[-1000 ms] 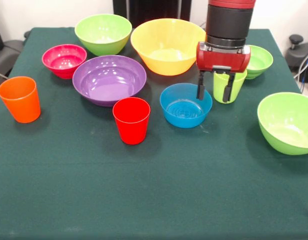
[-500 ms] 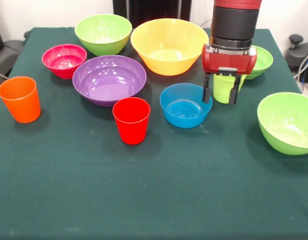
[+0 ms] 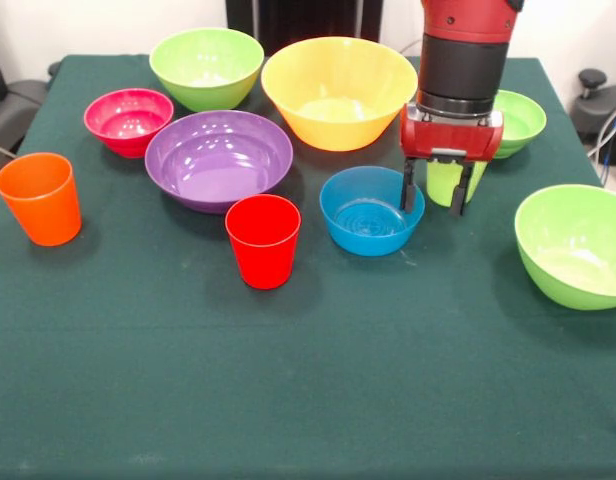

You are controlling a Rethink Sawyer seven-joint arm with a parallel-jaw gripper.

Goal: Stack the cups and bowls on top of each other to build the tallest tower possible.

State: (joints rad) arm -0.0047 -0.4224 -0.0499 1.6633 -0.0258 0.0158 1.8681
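Cups and bowls all stand apart on the green tablecloth [image 3: 308, 400], every one upright with its mouth up, none stacked. Nearest me in the picture's foreground is the red cup [image 3: 263, 240], its long axis vertical, narrow end down. Just behind it to the right sits the blue bowl [image 3: 371, 210], and far out at the right edge is a large lime green bowl [image 3: 573, 245]. At the left edge the orange cup [image 3: 39, 197] stands alone, also vertical and wider at the rim.

Behind the red cup lies the wide purple bowl [image 3: 218, 158], close to it but not touching. My gripper [image 3: 432, 193] hangs over the lime green cup [image 3: 447, 183], my two dark fingers [image 3: 408, 190] spread apart and reaching down on either side of it; I cannot tell whether they touch it. My left-hand finger in the picture comes down just beside the blue bowl's rim. The cup is upright, only its top hidden behind my red gripper body.

Farther back are the small magenta bowl [image 3: 128, 120] on the left and a small lime green bowl [image 3: 518, 122] behind my arm. Farthest are the yellow bowl [image 3: 338, 92] and another lime green bowl [image 3: 206, 67], side by side.
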